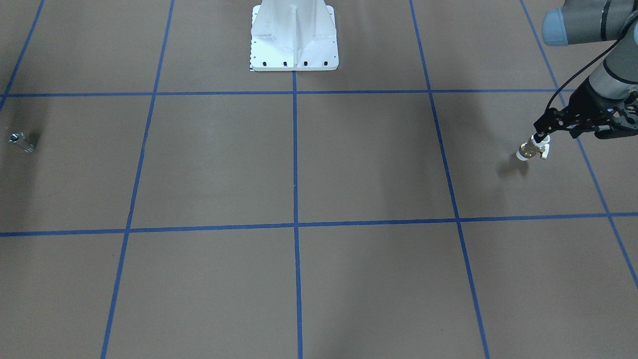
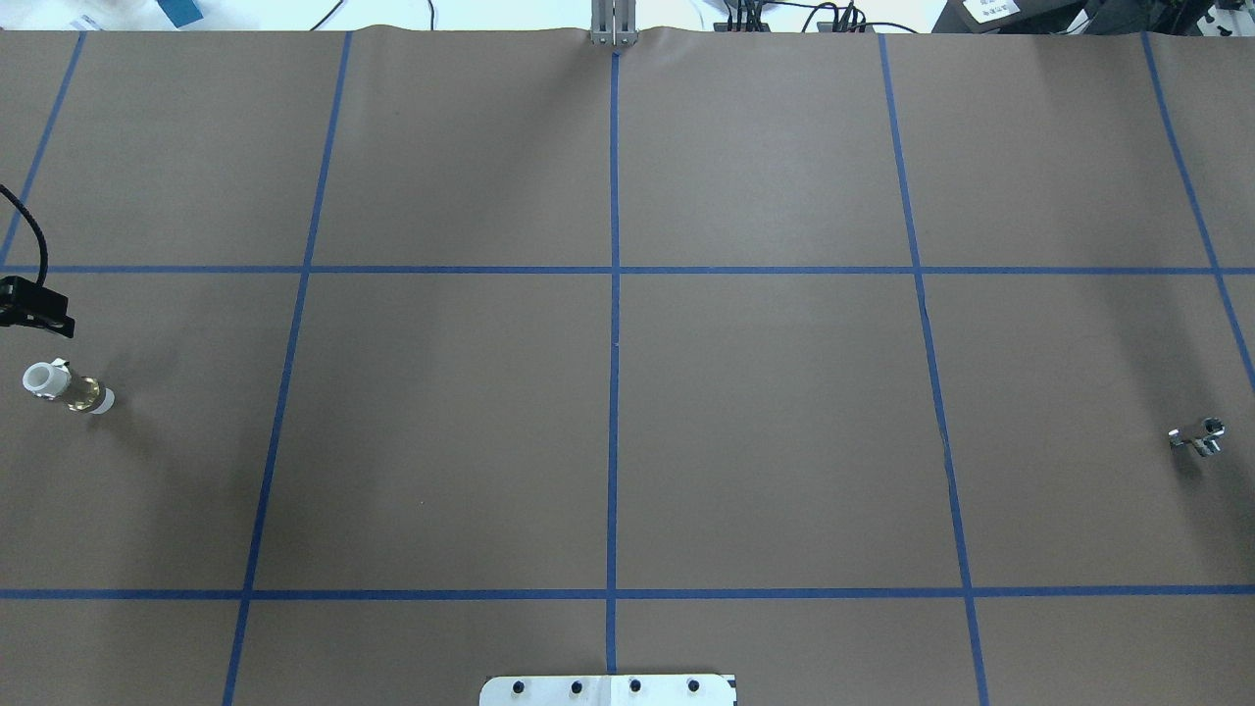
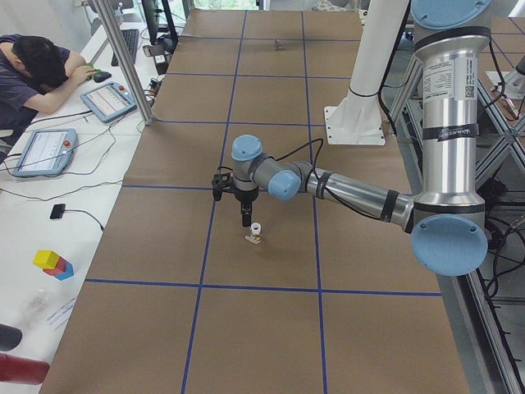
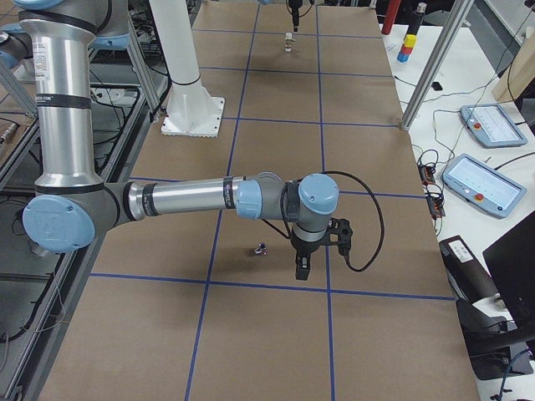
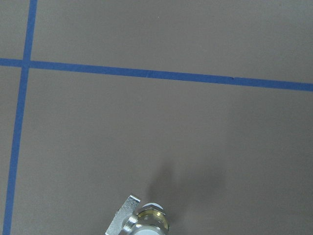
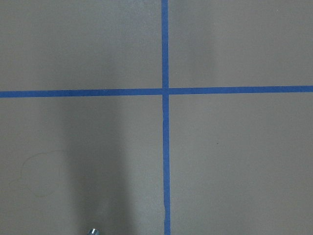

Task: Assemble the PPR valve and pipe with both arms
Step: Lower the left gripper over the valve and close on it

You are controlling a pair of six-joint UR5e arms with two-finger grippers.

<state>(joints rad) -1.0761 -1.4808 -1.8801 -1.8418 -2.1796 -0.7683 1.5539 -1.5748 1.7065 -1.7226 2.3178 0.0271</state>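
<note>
Valve (image 1: 533, 148) stands on the bench (image 1: 349, 174) just below my left claw (image 1: 540, 135), open or closed I cannot tell; I should centre, then descend straight.

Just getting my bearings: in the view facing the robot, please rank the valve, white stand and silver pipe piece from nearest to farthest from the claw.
From the left gripper:
1. Valve, close by its tip, at the view's right.
2. White stand, top centre.
3. Pipe piece, far left edge.

Bare tabletop (image 1: 294, 164) stretches between PPR valve (image 1: 532, 149) and pipe (image 1: 22, 141); the white pedestal (image 1: 294, 35) stands at the robot-side edge.
</note>
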